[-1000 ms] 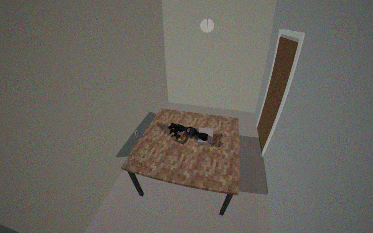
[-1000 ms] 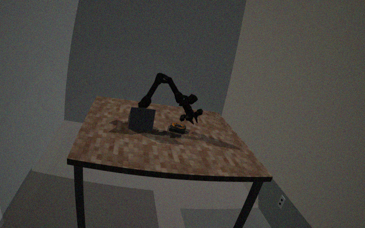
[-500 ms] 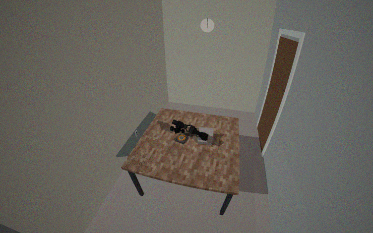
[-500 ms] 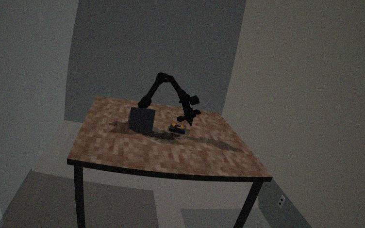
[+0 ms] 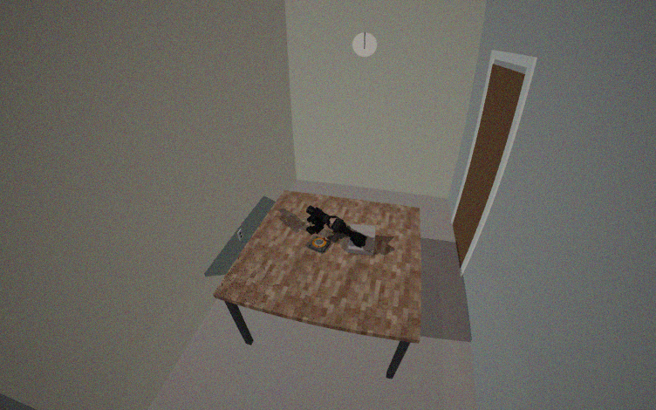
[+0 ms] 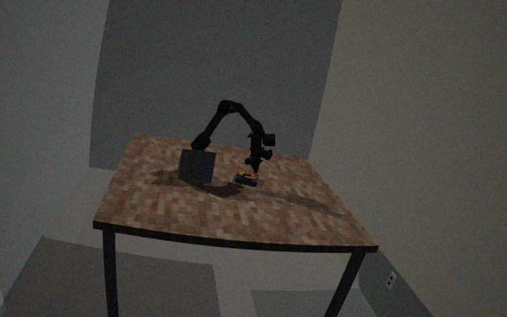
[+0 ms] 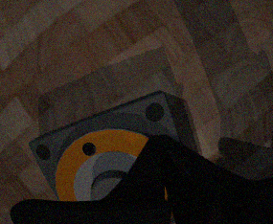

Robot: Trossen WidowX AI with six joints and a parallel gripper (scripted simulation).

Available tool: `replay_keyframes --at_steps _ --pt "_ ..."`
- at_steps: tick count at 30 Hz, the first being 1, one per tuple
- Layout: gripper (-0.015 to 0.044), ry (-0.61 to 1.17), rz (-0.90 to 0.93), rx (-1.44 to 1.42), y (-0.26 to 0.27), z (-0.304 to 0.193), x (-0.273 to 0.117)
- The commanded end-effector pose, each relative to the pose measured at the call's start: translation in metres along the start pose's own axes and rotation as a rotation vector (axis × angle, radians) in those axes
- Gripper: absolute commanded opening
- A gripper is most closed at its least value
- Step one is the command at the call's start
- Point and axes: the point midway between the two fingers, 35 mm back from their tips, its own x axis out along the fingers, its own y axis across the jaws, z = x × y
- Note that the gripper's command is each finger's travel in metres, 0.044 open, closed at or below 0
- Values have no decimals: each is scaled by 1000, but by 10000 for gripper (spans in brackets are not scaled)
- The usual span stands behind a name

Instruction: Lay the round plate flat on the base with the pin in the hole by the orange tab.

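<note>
The round plate [image 5: 318, 245] [image 6: 252, 177] [image 7: 111, 137] is an orange ring around a grey centre, over the dark square base [image 5: 315, 249] [image 6: 246, 182] [image 7: 161, 126]. In the wrist view a dark round spot [image 7: 89, 148] shows in the orange ring; I cannot tell whether it is the hole or the pin. The tab is not clearly visible. My gripper [image 6: 255, 172] [image 7: 158, 143] is shut with nothing seen between its fingertips. It points down at one side of the plate, and its fingers hide part of the plate in the wrist view. Contact and the plate's tilt are unclear.
A grey box-like block [image 5: 367, 248] [image 6: 197, 166] stands on the wooden table [image 5: 340, 290] [image 6: 224, 220] by the arm's base, to one side of the plate's base. The arm arches above the table between them. Its shadows fall across the table.
</note>
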Motion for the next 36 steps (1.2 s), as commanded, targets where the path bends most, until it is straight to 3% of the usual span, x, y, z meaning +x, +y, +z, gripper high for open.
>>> replay_keyframes --at_steps 1,6,15,25,36 --pt "0 102 -9 -300 -14 -14 -16" --pt "0 197 33 -549 -21 -31 -30" --pt "0 200 36 -558 -21 -31 -30" --pt "0 200 37 -559 -21 -41 15" --pt "0 200 38 -558 -22 -49 15"
